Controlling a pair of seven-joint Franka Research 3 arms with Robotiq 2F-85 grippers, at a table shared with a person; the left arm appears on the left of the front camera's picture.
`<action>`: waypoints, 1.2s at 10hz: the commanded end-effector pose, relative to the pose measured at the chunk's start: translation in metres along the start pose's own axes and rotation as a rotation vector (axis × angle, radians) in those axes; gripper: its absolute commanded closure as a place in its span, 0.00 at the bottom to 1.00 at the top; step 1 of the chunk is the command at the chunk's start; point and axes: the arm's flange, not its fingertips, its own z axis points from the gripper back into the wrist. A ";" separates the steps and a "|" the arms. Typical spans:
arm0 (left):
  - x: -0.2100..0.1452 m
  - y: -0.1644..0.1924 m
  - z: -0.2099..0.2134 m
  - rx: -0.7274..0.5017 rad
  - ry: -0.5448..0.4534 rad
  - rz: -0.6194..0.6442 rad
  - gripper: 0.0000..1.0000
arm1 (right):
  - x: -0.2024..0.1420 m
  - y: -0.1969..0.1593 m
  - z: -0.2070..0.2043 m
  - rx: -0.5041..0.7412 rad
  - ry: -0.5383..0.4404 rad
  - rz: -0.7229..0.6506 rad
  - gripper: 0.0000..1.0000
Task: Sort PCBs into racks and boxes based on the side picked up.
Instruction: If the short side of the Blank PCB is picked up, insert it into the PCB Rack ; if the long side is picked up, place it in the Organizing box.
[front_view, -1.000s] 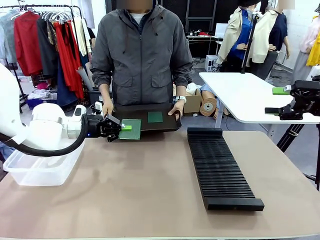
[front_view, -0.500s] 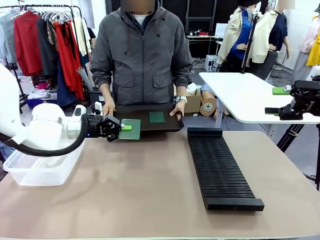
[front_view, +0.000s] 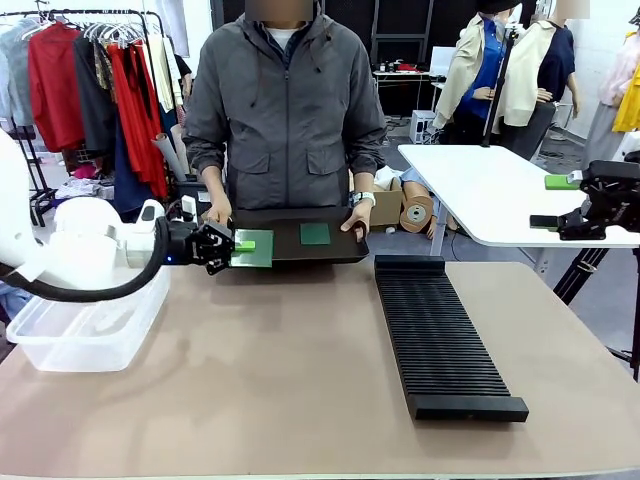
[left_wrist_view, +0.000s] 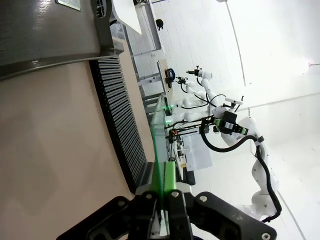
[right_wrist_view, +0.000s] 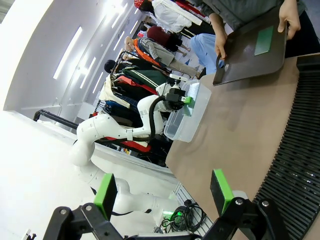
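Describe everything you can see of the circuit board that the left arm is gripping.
The PCB is a thin, flat, pale green rectangle with a plain upper face. The left gripper is shut on its edge nearest the arm, green-padded fingers above and below. It lies about level over the left end of the black tray the person holds; whether it touches the tray is unclear.

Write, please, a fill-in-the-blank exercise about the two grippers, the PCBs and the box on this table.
1. The left gripper is ____ on a green PCB.
2. The person holds, with ____ hands, the black tray bearing a second PCB.
3. The right gripper is ____.
4. The clear box stands on the robot's ____ side.

Missing words: shut; both; open; left.
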 end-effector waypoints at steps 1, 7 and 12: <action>0.017 -0.033 0.022 0.033 0.071 0.040 1.00 | 0.000 0.002 0.000 0.008 -0.003 0.002 0.00; 0.046 -0.079 0.090 0.383 0.244 -0.112 1.00 | 0.000 0.002 0.000 0.008 -0.003 0.002 0.00; 0.054 -0.101 0.147 0.733 0.197 -0.181 1.00 | 0.000 0.002 0.000 0.008 -0.003 0.002 0.00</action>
